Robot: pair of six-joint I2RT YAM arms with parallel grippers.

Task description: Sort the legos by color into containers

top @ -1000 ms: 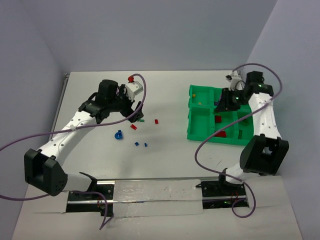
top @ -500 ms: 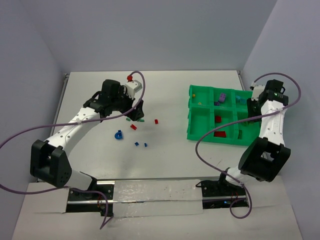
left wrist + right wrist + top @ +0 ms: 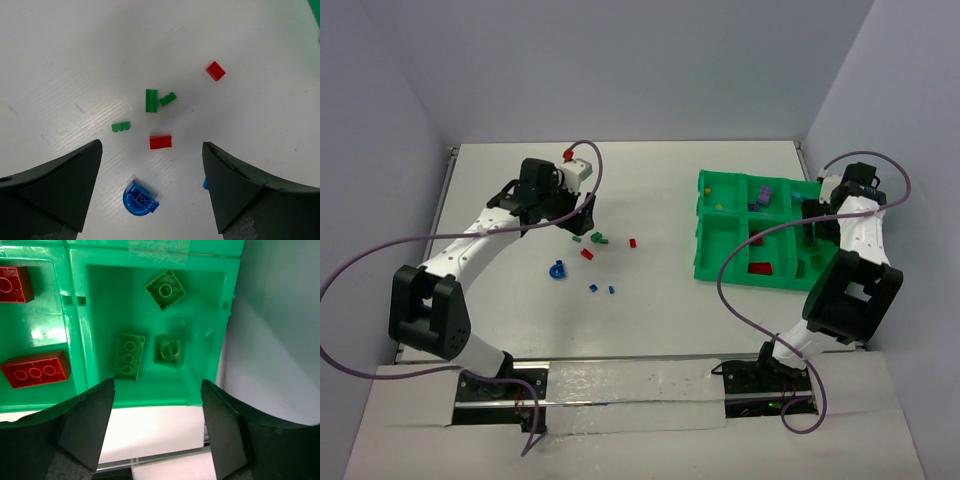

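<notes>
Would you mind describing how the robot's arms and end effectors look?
The left arm and right arm have white links, black joint housings and a looping purple cable each. The left end effector and right end effector each carry two matte black wedge-shaped fingers.

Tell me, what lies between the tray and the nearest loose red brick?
Only bare table separates the red brick from the tray, seen in the top view.

green tray at right, loose legos scattered near left gripper
</notes>
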